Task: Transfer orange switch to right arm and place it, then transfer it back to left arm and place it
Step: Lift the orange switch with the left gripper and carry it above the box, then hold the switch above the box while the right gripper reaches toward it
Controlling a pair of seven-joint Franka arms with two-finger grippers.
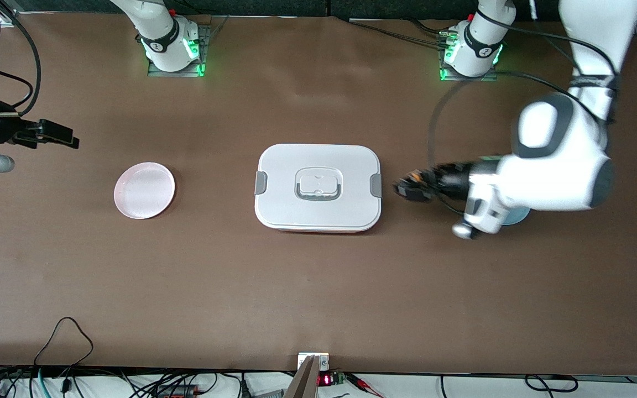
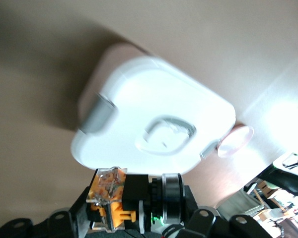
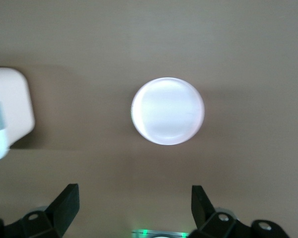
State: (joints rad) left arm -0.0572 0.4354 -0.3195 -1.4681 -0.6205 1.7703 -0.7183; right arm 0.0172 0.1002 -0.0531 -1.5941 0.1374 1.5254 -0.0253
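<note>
The orange switch (image 2: 111, 188), a black body with orange and clear parts and a silver ring, sits between the fingers of my left gripper (image 2: 137, 204), which is shut on it. In the front view the left gripper (image 1: 408, 188) hovers with the switch (image 1: 417, 177) just off the white box (image 1: 318, 188), at the end with the grey latch toward the left arm. The box (image 2: 154, 114) is in the middle of the left wrist view. My right gripper (image 1: 57, 135) hangs open over the right arm's end of the table, with nothing between its fingers (image 3: 65, 202).
A pink round plate (image 1: 144, 190) lies between the box and the right arm's end of the table; the right wrist view shows the plate (image 3: 168, 111) below the gripper. A pale blue plate (image 1: 519, 215) is mostly hidden under the left arm.
</note>
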